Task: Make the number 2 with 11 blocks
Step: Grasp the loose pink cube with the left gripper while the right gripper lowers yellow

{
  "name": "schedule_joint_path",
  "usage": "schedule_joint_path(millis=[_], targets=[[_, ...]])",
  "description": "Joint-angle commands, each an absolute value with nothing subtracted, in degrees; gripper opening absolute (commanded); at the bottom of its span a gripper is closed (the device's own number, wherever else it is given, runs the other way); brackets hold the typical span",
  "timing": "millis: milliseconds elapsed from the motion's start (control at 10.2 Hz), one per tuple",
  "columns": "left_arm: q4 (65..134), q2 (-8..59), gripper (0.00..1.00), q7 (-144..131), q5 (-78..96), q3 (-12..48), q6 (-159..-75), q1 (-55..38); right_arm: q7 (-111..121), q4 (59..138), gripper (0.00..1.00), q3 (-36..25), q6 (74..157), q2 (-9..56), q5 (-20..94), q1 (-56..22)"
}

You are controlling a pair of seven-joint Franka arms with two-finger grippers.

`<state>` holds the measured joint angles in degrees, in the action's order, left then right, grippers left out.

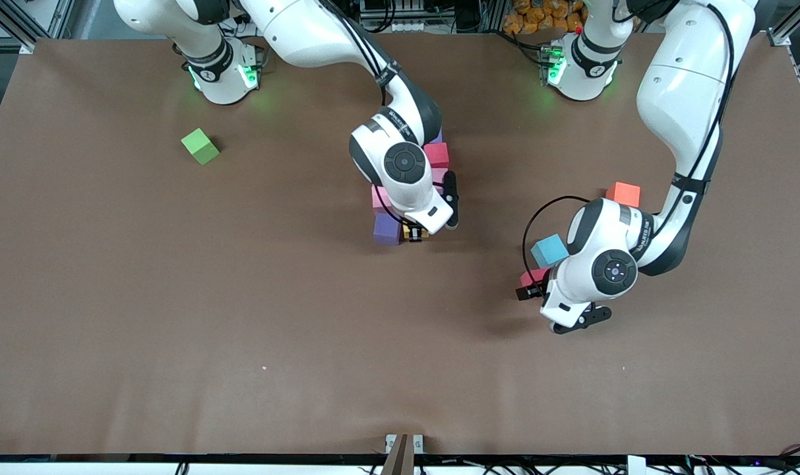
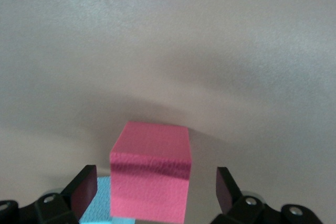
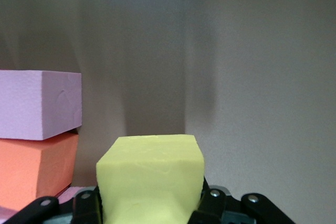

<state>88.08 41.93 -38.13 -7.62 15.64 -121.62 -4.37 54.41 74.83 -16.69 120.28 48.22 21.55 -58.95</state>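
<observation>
My right gripper (image 1: pixel 413 234) (image 3: pixel 151 199) is shut on a yellow block (image 1: pixel 415 231) (image 3: pixel 151 174), right beside a purple block (image 1: pixel 386 227) (image 3: pixel 39 103) at the camera-side end of a block cluster. The cluster also shows a pink block (image 1: pixel 380 198), a red block (image 1: pixel 437 155) and another pink one (image 1: pixel 440 175); the right arm hides the rest of it. My left gripper (image 1: pixel 530 288) (image 2: pixel 155 190) is open, its fingers (image 2: pixel 84 187) apart on either side of a pinkish-red block (image 1: pixel 535 276) (image 2: pixel 151 174). Beside that lies a light blue block (image 1: pixel 549 251) (image 2: pixel 97 203).
An orange block (image 1: pixel 623 194) lies by the left arm, farther from the camera than the light blue one. A green cube (image 1: pixel 200 146) sits alone toward the right arm's end of the brown table (image 1: pixel 241 330). Cables run along the table's edges.
</observation>
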Motion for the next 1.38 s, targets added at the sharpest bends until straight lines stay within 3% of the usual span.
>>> schedule_joint_path(millis=[0,492,984,1083,1280], targets=[[87.89,43.24,1.00,-37.79,-8.35,16.00,-122.96,-4.13,54.58,73.39,0.09,-17.05,121.89,49.92,21.80,-59.41],[87.98,44.03,0.97,-37.71,-8.53,15.82,-122.96,-4.04,61.33,76.02,0.09,-17.14,122.52,49.92,21.18,-59.77],[87.89,43.77,0.44,-44.44,-7.73,15.82,-123.22,-4.57,64.68,79.10,0.09,-17.31,122.61,49.13,20.04,-59.59],[87.63,43.77,0.37,-48.13,-7.91,15.82,-123.22,-5.09,64.69,79.28,0.09,-17.31,122.78,49.13,20.04,-59.59],[86.92,43.42,0.33,-53.76,-7.65,16.17,-123.22,-5.27,64.69,79.45,0.10,-17.31,122.78,49.13,20.04,-59.68]])
